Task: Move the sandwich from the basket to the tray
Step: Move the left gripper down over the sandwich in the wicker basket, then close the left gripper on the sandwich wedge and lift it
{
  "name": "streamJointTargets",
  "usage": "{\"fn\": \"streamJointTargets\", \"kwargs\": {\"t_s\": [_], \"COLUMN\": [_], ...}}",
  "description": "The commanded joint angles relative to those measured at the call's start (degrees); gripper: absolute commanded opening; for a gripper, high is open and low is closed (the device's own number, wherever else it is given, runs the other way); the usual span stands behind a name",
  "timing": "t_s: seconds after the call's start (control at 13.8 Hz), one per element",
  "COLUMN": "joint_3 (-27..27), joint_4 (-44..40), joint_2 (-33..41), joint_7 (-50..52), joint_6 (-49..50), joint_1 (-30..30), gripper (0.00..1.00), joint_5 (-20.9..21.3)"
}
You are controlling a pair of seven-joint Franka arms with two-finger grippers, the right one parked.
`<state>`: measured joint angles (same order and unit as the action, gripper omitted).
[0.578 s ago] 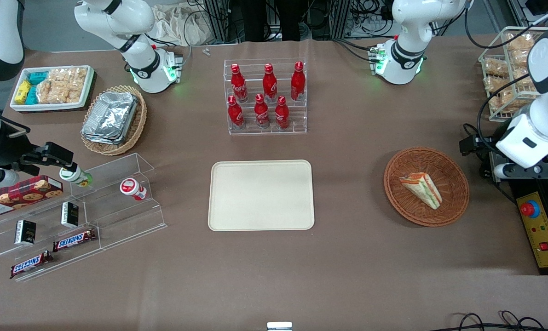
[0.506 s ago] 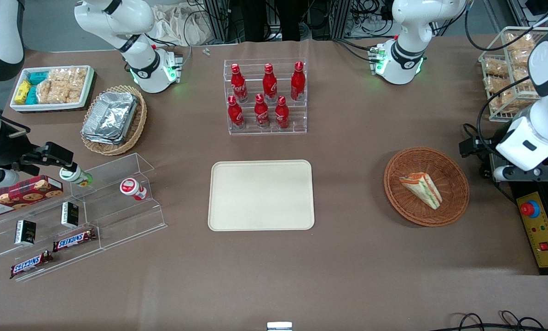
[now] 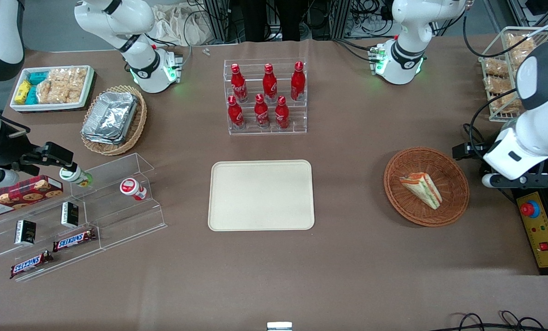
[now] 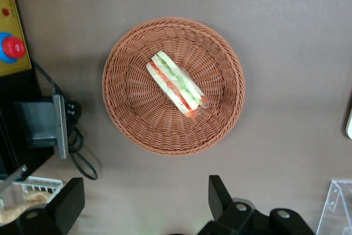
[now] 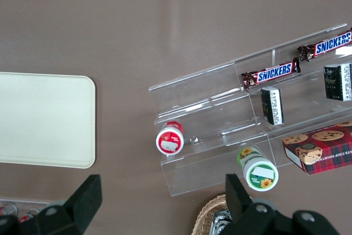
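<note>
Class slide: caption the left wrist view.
Open gripper above table beside basket holding wrapped sandwich.

We are looking at a robotics laboratory arranged as a mock snack shop. White robot arm bases (image 3: 152, 69) are bolted at 12 o'clock on a table (image 3: 347, 257) covered in brown cloth, with cables (image 3: 361, 23) and aluminium framing running past the table edge. A yellow control box with a red emergency-stop button (image 3: 530, 209) is sitting at 3 o'clock. Retail-style stock is being displayed: red cola bottles (image 3: 264, 96) on a clear tiered rack at 12 o'clock, and Snickers bars (image 3: 73, 239) and a cookie box (image 3: 23, 193) on acrylic shelving (image 3: 131, 207) at 9 o'clock.
</note>
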<state>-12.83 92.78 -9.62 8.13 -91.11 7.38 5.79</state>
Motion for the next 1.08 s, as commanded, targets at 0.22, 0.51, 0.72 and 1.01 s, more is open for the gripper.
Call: {"fn": "streamJointTargets", "kwargs": {"t_s": [0.22, 0.51, 0.72, 1.01], "joint_3": [-0.1, -0.1, 0.2, 0.7], "joint_4": [14.0, 21.3, 28.8, 34.0], "joint_2": [0.5, -1.8, -3.0, -4.5], "joint_7": [19.9, 31.9, 37.0, 37.1], "joint_6": [-15.7, -25.7, -36.1, -41.9], "joint_1": [-0.2, -0.5, 0.0, 0.4], "gripper": [1.00, 1.00, 1.00, 1.00], "joint_5": [1.0, 1.0, 1.1, 1.8]}}
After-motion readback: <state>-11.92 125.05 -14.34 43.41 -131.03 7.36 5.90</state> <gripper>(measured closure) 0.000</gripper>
